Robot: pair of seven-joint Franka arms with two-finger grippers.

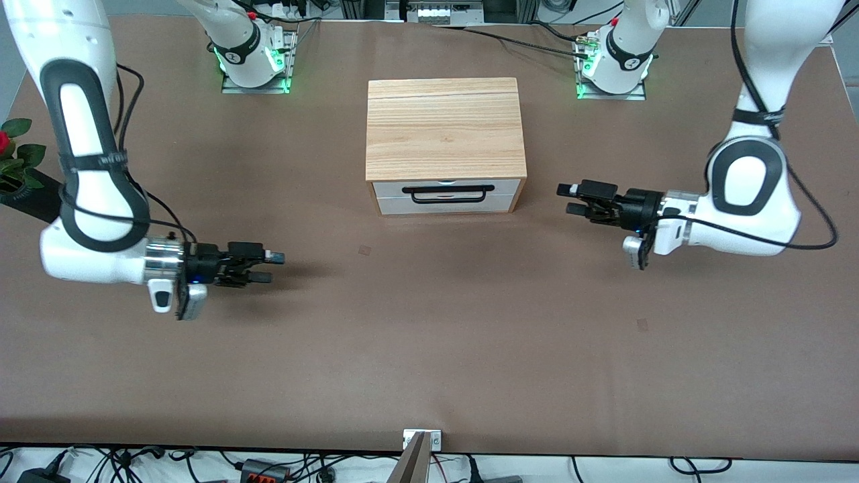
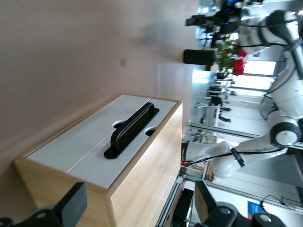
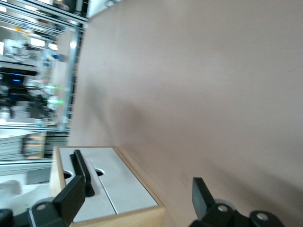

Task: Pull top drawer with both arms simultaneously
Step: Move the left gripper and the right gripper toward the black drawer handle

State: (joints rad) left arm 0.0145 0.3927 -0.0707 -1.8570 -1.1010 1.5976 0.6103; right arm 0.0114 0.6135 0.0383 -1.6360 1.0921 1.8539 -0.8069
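Note:
The top drawer (image 1: 389,187) is shut in the light wood cabinet (image 1: 444,127) at the table's middle; its black bar handle (image 1: 470,188) lies across the white front. My left gripper (image 1: 569,200) is open and empty, well above the table toward the left arm's end, level with the drawer front and apart from it. My right gripper (image 1: 272,266) is open and empty toward the right arm's end, over table nearer the camera than the cabinet. The left wrist view shows the drawer front (image 2: 109,170) and handle (image 2: 132,130) ahead of the open gripper (image 2: 137,210). The right wrist view shows the front (image 3: 97,203), handle (image 3: 81,170) and open gripper (image 3: 137,201).
A lower white drawer front (image 1: 396,205) sits under the top one. A black pot of red roses (image 1: 13,161) stands at the table edge at the right arm's end. The arm bases (image 1: 255,60) (image 1: 614,67) stand farther from the camera than the cabinet.

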